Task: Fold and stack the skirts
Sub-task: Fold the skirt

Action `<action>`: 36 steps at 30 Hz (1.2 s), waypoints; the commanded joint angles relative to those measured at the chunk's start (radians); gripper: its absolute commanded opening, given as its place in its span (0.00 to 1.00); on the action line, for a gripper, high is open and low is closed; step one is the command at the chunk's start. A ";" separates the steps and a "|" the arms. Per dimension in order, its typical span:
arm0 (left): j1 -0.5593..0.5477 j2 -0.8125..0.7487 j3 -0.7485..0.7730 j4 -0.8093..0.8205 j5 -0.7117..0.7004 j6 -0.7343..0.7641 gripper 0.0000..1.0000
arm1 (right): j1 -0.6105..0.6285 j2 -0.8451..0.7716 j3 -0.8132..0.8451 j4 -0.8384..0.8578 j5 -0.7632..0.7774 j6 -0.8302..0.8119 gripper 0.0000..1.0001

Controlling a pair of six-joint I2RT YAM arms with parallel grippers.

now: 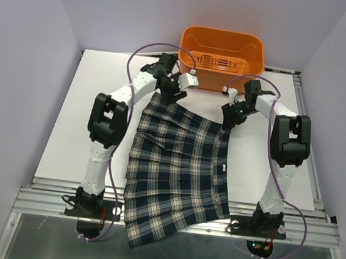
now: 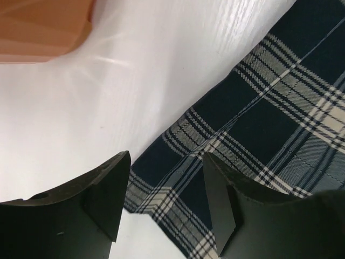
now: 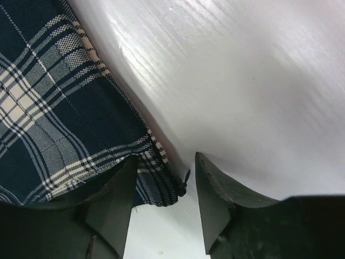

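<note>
Left gripper (image 2: 167, 164), right gripper (image 3: 164, 162): both open, empty, over skirt (image 1: 178, 168) far corners.

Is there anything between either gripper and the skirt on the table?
Nothing visible. The left gripper is open directly over the far left corner of the skirt. The right gripper is open over its far right corner. The basket stands behind both, off the cloth.

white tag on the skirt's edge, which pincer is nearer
Right. The right pincer is at the skirt's far corner on the tag's side; the left pincer is at the opposite far corner.
</note>
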 commanded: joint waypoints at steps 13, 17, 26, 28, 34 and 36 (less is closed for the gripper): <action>0.008 0.065 -0.090 -0.066 -0.054 0.207 0.60 | 0.034 -0.089 -0.087 0.020 -0.006 -0.111 0.25; 0.013 0.036 -0.162 -0.087 -0.051 0.204 0.41 | 0.043 -0.106 -0.094 0.004 0.014 -0.125 0.08; 0.060 -0.019 0.014 -0.232 0.044 0.193 0.61 | 0.043 -0.173 -0.108 0.057 0.057 -0.107 0.01; 0.060 -0.039 0.031 -0.235 0.054 0.193 0.63 | 0.056 -0.195 -0.136 0.083 0.077 -0.113 0.01; 0.062 -0.042 0.090 -0.163 0.069 0.144 0.66 | 0.164 -0.251 -0.180 0.134 0.146 -0.148 0.01; 0.060 -0.018 0.099 -0.115 0.060 0.123 0.66 | 0.204 -0.279 -0.217 0.167 0.189 -0.161 0.01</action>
